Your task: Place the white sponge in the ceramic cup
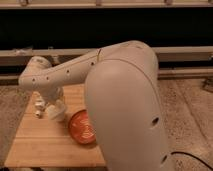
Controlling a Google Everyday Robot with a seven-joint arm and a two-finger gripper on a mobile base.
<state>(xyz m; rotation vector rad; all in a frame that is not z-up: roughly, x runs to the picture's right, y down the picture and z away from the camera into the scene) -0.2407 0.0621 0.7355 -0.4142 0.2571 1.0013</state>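
The white sponge (38,112) should be soft and very light. It will squash if I squeeze hard, but it won't break. I would pinch it gently across its middle, on two flat sides. I think it is the small pale lump just at 9 o'clock from the gripper (50,109), over the left part of the wooden table (35,147) — but I cannot be sure.

The ceramic cup (82,129) is hard and shiny and could chip, so I would let the sponge go from just above it and not bump the rim. The cup sits near the gripper, at about 4 o'clock from it.

The gripper hangs low over the table, pointing down. It is closed, but I cannot tell if it holds anything. The big white arm (120,100) reaches across from 3 o'clock toward 9 o'clock, bends at an elbow, then drops down to the gripper.
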